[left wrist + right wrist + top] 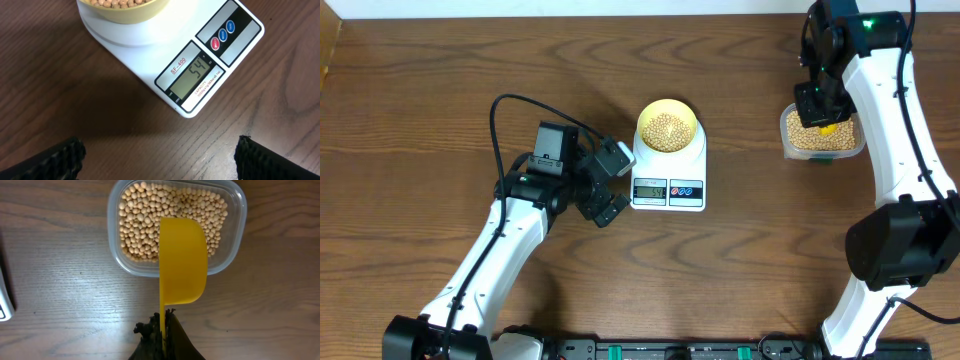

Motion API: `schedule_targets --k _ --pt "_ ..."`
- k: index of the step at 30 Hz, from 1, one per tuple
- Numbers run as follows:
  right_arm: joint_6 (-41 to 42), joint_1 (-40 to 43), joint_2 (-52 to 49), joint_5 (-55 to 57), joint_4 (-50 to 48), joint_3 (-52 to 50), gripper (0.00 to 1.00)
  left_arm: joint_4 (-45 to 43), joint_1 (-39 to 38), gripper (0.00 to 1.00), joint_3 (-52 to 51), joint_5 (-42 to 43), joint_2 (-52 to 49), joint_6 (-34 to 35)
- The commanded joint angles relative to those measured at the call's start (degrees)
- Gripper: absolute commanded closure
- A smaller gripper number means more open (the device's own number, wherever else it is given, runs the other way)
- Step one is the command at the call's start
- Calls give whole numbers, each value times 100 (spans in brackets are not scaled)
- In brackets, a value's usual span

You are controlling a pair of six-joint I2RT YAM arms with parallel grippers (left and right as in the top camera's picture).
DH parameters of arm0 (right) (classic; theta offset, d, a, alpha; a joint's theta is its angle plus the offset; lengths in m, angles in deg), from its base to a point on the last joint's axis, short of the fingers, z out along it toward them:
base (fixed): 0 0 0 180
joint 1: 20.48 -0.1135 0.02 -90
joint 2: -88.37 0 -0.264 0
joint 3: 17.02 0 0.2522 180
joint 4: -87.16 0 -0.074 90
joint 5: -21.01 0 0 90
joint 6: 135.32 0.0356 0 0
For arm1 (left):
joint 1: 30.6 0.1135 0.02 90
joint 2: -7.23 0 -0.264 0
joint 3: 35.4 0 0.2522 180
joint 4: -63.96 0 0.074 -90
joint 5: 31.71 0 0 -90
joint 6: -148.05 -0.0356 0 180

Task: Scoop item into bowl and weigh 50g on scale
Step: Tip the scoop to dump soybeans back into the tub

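The pale yellow bowl (668, 127) sits on the white scale (669, 178) and holds tan beans (668, 128). The scale display (194, 79) reads 54 in the left wrist view, where the bowl (125, 11) shows at the top edge. My left gripper (612, 185) is open and empty, just left of the scale; its fingertips (159, 159) frame bare table. My right gripper (163, 325) is shut on the handle of a yellow scoop (182, 260), held above the clear container of beans (145, 225). The container (820, 138) stands at the right in the overhead view.
Bare brown wooden table (440, 80) surrounds the scale. The edge of the scale (4, 300) shows at the left of the right wrist view. A black rail (670, 350) runs along the table's front edge.
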Motion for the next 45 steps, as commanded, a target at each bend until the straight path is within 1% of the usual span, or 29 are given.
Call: schedule_targets --k 1,11,16,37,45 --pt "96 -4 79 221 2 -2 99 0 28 2 4 74 74 -79" --pt "-144 35 79 -313 -20 -4 99 0 28 3 4 74 74 -79" --pt "-557 74 79 -793 -76 -2 99 0 28 2 4 74 74 -79" --pt "-575 310 96 -1746 -96 85 99 0 28 2 4 74 74 -79" --pt "-695 308 98 -2474 -214 136 99 0 28 2 4 74 74 -79"
